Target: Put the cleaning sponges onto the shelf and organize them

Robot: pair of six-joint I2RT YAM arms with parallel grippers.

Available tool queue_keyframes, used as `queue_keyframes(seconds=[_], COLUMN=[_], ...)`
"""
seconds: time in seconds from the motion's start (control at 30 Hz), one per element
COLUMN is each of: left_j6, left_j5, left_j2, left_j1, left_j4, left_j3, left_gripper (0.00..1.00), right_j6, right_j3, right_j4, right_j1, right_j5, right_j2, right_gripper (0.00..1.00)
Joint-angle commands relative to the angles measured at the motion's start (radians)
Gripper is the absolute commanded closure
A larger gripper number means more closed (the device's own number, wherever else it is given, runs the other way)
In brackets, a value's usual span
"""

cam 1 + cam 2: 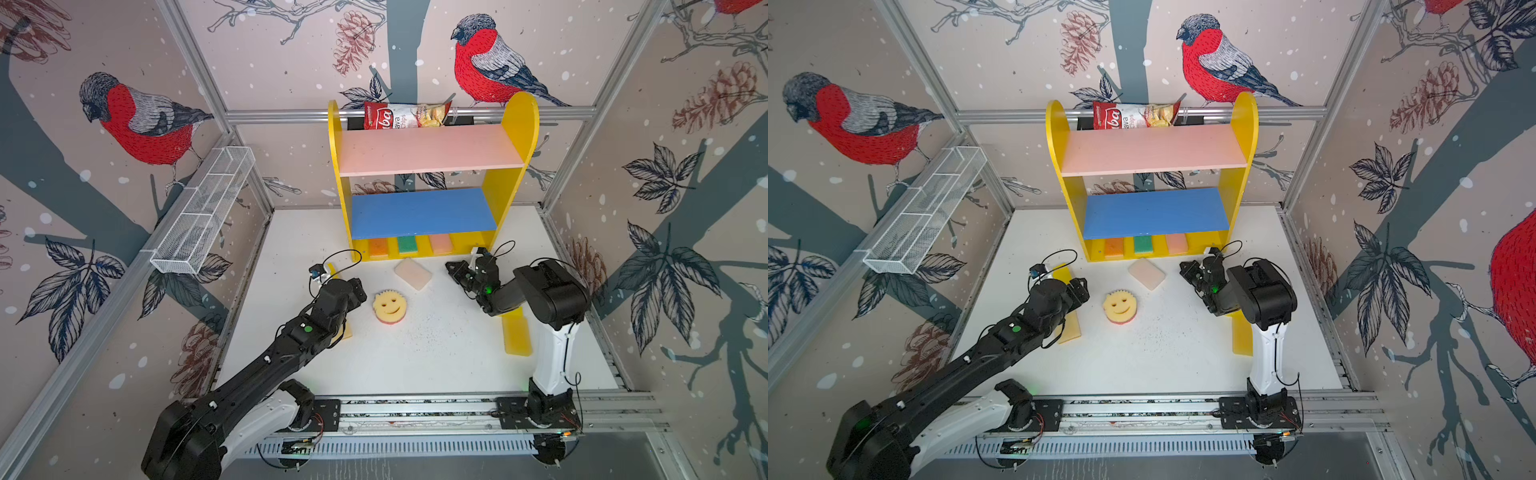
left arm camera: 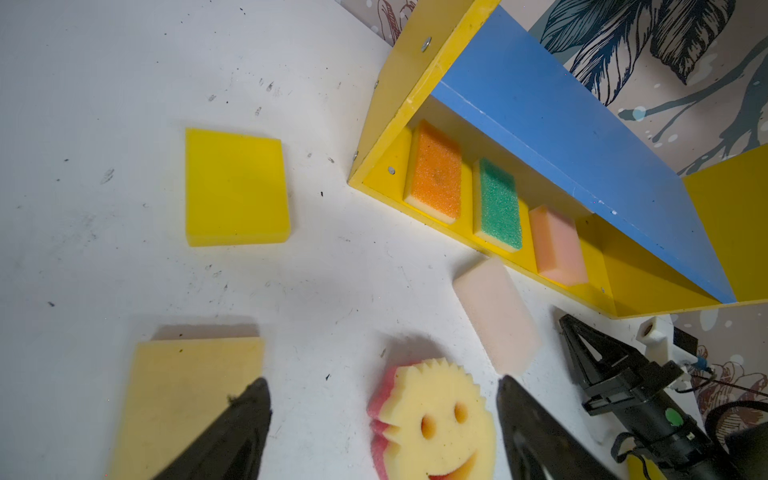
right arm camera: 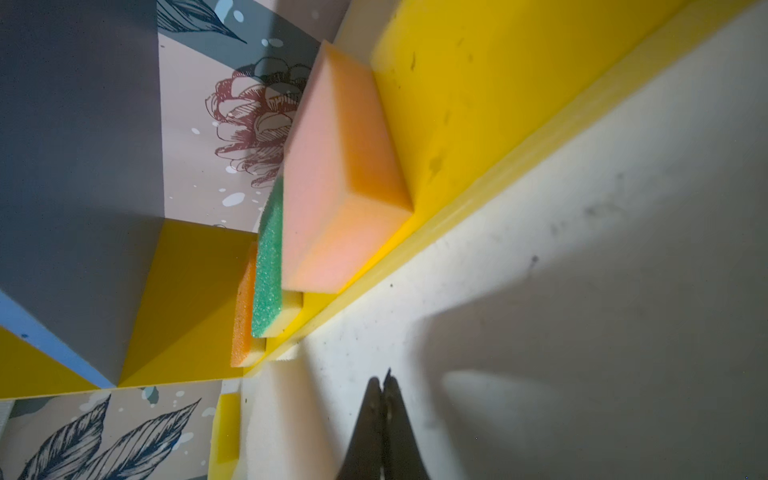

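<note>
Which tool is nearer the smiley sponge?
Left. The left tool is open just beside the smiley sponge; the right tool, shut, is farther off, in front of the shelf.

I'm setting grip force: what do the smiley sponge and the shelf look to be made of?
Smiley sponge: soft-looking foam, matte and visibly porous, pink layer beneath the yellow. Shelf: probably painted wood or fibreboard; flat rigid boards, smooth matte colour, screw heads in the side panel.

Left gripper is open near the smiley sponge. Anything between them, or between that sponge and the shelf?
Nothing visible between the left gripper and the smiley sponge. On the way to the shelf, the cream sponge lies on the table just before its yellow base.
</note>
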Motion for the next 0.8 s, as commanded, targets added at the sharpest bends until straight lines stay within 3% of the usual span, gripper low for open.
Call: queue_keyframes(seconds=[0.0,0.77], left_j6=[-0.004,-0.011], left_j5=[-0.022,-0.022], left_j2=[-0.017,-0.002], left_j1=[0.002,0.002], left_j4=[-0.021,-0.01], left_j3=[-0.007,-0.021], left_gripper=[0.15,0.15], right_j6=[0.025,0.071], right_j3=[0.014,0.196], right_j4=[-0.117,-0.232], right_j1=[0.01,0.054], right_j5=[0.059,0.124], right_j2=[0.035,0.139], right_gripper=[0.97,0.95])
